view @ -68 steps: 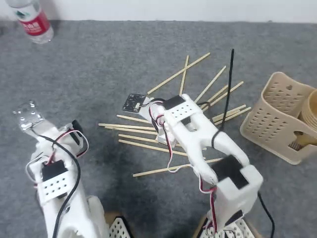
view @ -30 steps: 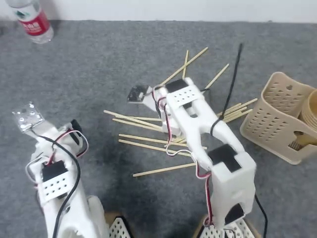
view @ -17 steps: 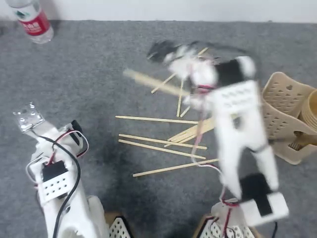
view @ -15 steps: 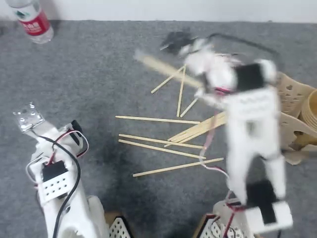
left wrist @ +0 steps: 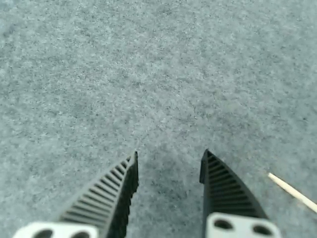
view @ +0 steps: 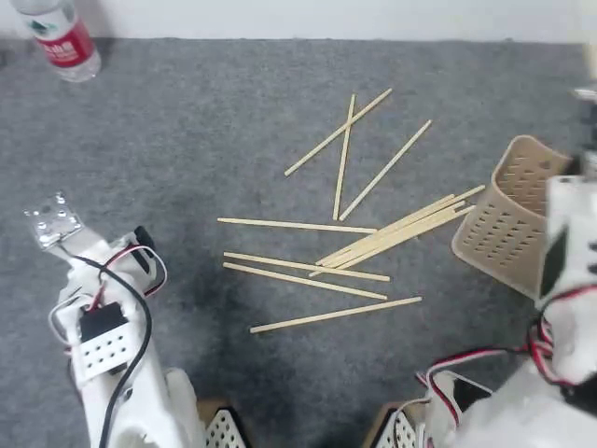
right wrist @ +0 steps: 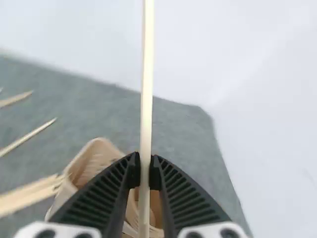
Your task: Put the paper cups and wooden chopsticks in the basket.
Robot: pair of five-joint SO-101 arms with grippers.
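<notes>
1 chopstick is clamped between the closed jaws of the right gripper. It runs straight out past the fingertips, and its near end sits over the open top of the basket. Whether that end is already inside the basket cannot be told, and neither can what the basket holds.

From above, the basket is a pale slotted plastic tub standing on the grey carpet. The blurred white right arm covers its far side.

The other chopsticks lie on the carpet on the side of the basket that faces the left arm. A tight bundle lies nearest, with its tips just beside the basket's wall; the number of sticks in it cannot be counted. Beyond the bundle lie 7 single sticks. 3 of them fan out toward the back of the carpet and 4 lie roughly parallel farther from the basket, some crossing.

The left gripper hangs low over bare carpet, well apart from the basket. Its 2 jaws are spread with nothing between them, and 1 stick's tip lies near.

1 bottle stands at the corner of the carpet farthest from the basket.
</notes>
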